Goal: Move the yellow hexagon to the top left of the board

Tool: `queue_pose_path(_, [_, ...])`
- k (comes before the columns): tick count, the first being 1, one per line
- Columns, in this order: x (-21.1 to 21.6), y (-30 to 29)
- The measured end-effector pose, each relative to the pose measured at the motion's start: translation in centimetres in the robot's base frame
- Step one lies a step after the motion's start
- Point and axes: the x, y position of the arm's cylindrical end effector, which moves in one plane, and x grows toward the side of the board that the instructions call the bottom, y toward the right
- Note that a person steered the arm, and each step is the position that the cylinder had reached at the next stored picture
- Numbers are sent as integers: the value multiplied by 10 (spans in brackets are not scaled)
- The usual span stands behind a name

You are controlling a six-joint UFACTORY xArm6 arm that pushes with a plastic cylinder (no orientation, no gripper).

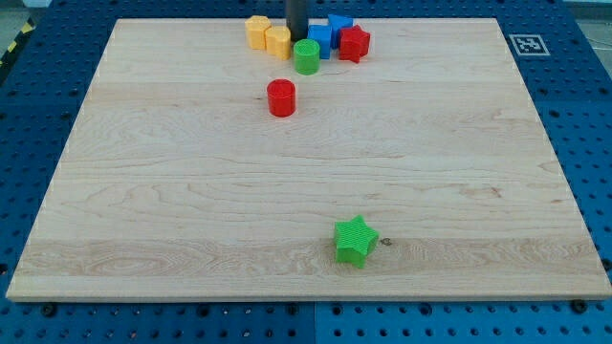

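One yellow hexagon [256,31], light rigid slider, left of my tip [296,36]; push its right face; no fingers fitted.

The crowd sits at the upper middle of the frame, along the top edge of the desk [134,191]. My tip [296,35] stands inside it, just above the green cylinder [306,56], with a yellow block [278,41] and the yellow hexagon [256,31] close on its left and a blue block [319,39], a second blue block [339,25] and the red star [355,43] packed on its right. Below them the red cylinder [280,97] stands apart. The green star [355,240] sits alone at lower centre. The upper left, both side strips and the middle band lie open.
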Motion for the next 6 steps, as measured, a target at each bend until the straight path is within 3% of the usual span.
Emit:
queue_pose_path(2, [-5,-66])
queue_pose_path(4, [-28,-9])
queue_pose_path(6, [-33,-104])
